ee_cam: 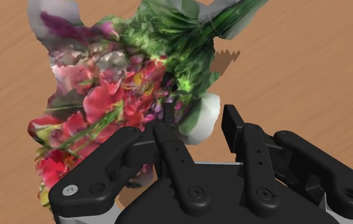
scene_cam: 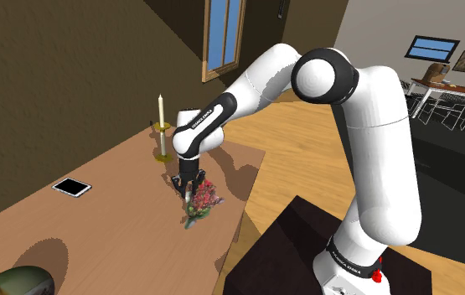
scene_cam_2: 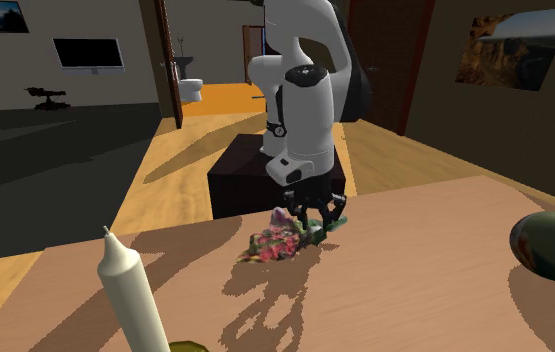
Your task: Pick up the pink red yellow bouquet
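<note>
Where the shoulder view looks down over the wooden table point(scene_cam: 121, 218), the bouquet point(scene_cam: 198, 206) of pink, red and yellow flowers lies flat on the tabletop, close to the edge that faces the stand point(scene_cam: 293, 243). The gripper point(scene_cam: 190, 194) hangs straight above the bouquet's far end, fingertips down at the flowers. Beyond the bouquet stands a pale candle point(scene_cam: 161, 113) in its holder. Off to the bouquet's left in this view lies a flat black tablet point(scene_cam: 72, 187), and farther that way a round green thing point(scene_cam: 12, 281) sits at the table's corner. In the second exterior view the bouquet point(scene_cam_2: 277, 241) lies between the candle point(scene_cam_2: 133, 295) in the foreground and the stand point(scene_cam_2: 250, 178) behind. The gripper point(scene_cam_2: 315, 228) is low over the bouquet's right end, and the green thing point(scene_cam_2: 553, 245) is well apart on the right. In the wrist view the two black fingers point(ee_cam: 168, 137) stand a moderate way apart, and the gripper point(ee_cam: 200, 125) straddles a pale edge of the bouquet point(ee_cam: 124, 89). The blooms spread away from one finger, and green stems run off beyond. The finger nearer the blooms overlaps the flowers, and it looks as if neither finger presses on them, though the angle makes contact hard to judge.
</note>
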`<state>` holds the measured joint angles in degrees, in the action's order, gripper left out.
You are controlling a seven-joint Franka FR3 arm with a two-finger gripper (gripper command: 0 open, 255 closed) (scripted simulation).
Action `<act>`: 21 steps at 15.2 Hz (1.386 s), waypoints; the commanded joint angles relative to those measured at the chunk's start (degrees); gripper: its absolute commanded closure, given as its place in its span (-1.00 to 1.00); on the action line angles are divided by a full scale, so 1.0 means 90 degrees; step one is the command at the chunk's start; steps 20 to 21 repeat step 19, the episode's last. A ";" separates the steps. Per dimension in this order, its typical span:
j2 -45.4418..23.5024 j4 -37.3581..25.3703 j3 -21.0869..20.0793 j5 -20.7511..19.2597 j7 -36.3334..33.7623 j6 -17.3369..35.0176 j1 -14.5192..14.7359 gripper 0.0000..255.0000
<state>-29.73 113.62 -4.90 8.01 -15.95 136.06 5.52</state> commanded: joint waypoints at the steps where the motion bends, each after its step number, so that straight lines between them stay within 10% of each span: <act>1: -0.0007 0.0008 0.0002 -0.0001 0.0000 0.0000 0.0000 1.00; 21: 0.0933 -0.0056 0.0002 -0.0025 -0.0118 -0.0998 -0.0026 1.00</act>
